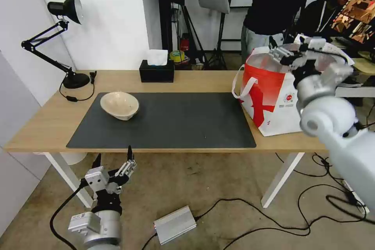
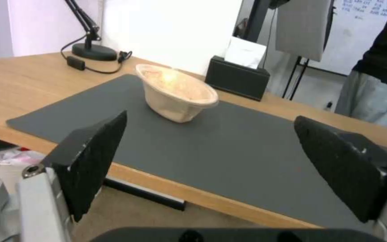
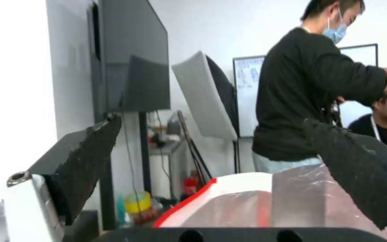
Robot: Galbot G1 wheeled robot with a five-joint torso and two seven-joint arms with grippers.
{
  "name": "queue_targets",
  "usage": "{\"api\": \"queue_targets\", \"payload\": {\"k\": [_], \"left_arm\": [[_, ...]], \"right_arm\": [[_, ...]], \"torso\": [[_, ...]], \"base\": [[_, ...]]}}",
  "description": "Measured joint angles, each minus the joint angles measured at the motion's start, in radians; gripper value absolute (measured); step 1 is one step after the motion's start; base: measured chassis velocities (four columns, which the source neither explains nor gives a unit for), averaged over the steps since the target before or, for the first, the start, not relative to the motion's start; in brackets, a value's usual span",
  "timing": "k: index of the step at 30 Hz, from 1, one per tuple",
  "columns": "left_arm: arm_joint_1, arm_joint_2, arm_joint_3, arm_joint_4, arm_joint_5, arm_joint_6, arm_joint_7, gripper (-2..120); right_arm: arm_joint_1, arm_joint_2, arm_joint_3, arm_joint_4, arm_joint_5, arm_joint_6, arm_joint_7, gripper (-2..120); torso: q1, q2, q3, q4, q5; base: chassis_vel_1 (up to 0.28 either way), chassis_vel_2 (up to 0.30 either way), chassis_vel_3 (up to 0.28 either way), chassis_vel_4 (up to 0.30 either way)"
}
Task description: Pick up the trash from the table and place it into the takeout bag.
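Note:
A shallow beige bowl [image 1: 119,104] [image 2: 175,92], a piece of the trash, sits on the left part of the dark grey mat [image 1: 175,121] on the table [image 1: 47,121]. The takeout bag [image 1: 273,97] [image 3: 247,201] stands open at the table's right end, its foil lining showing. Over the bag's mouth hangs my right gripper [image 1: 287,52] [image 3: 211,121], open and holding nothing. My left gripper [image 1: 113,160] [image 2: 210,118] is low in front of the table's near edge, open and empty, pointing toward the bowl.
A black desk lamp [image 1: 64,39] stands at the back left corner and a black tissue box [image 1: 157,71] at the back middle. A person stands right behind the bag. Cables and a silver power box [image 1: 174,224] lie on the floor under the table.

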Motion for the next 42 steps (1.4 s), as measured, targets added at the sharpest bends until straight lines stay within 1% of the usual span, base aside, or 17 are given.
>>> {"api": "queue_targets", "payload": {"k": [3,4,7,12,13,15,18,21,23,27,35,42], "left_arm": [[0.005,0.000,0.000,-0.004,0.000,-0.002,0.000,100],[0.005,0.000,0.000,-0.004,0.000,-0.002,0.000,100],[0.011,0.000,0.000,-0.010,0.001,-0.004,0.000,100],[0.013,0.000,0.003,-0.014,0.001,-0.006,0.000,100],[0.014,-0.001,0.005,-0.017,0.002,-0.007,0.000,100],[0.014,0.000,0.006,-0.017,0.002,-0.007,0.000,100],[0.016,0.000,0.005,-0.022,0.002,-0.008,0.000,100],[0.016,-0.001,0.006,-0.023,0.002,-0.008,0.000,100],[0.018,0.000,0.008,-0.024,0.003,-0.008,0.000,100],[0.019,0.000,0.010,-0.025,0.004,-0.008,0.001,100],[0.031,0.000,0.004,-0.035,0.005,-0.008,0.005,100],[0.036,0.000,0.004,-0.037,0.005,-0.009,0.005,100]], "right_arm": [[-0.066,0.014,0.011,0.032,-0.012,0.076,-0.040,100],[-0.066,0.014,0.011,0.032,-0.012,0.076,-0.040,100],[-0.113,0.033,0.015,0.062,-0.050,0.115,-0.033,100],[-0.173,0.046,0.021,0.114,-0.076,0.130,-0.026,100],[-0.217,0.059,0.028,0.150,-0.104,0.133,-0.018,100],[-0.235,0.066,0.029,0.164,-0.120,0.135,-0.012,100],[-0.320,0.093,0.031,0.220,-0.188,0.146,0.002,100],[-0.356,0.099,0.032,0.241,-0.210,0.148,0.005,100],[-0.430,0.107,0.033,0.267,-0.256,0.156,0.011,100],[-0.478,0.115,0.025,0.270,-0.293,0.169,0.018,100],[-0.553,0.156,-0.031,0.268,-0.420,0.185,0.054,100],[-0.612,0.161,-0.050,0.269,-0.490,0.185,0.072,100]], "torso": [[0.000,0.000,0.000,-0.0001,0.0001],[0.000,0.000,0.000,-0.0001,0.0001],[0.000,0.000,0.000,0.0001,0.0000],[0.000,0.000,0.000,0.0002,0.0000],[0.000,0.000,0.000,0.0000,0.0000],[0.000,0.000,0.000,-0.0001,0.0000],[0.000,0.000,0.000,0.0000,0.0001],[0.000,0.000,0.000,0.0001,-0.0001],[0.000,0.000,0.000,-0.0001,-0.0001],[0.000,0.000,0.000,0.0000,0.0000],[0.000,0.000,0.000,0.0001,0.0000],[0.000,0.000,0.000,0.0001,0.0000]], "base": [[0.000,0.000,0.000,0.000],[0.000,0.000,0.000,0.000],[0.000,0.000,0.000,0.000],[0.000,0.000,0.000,0.000],[0.000,0.000,0.000,0.000],[0.000,0.000,0.000,0.000],[0.000,0.000,0.000,0.000],[0.000,0.000,0.000,0.000],[0.000,0.000,0.000,0.000],[0.000,0.000,0.000,0.000],[0.000,0.000,0.000,0.000],[0.000,0.000,0.000,0.000]]}}
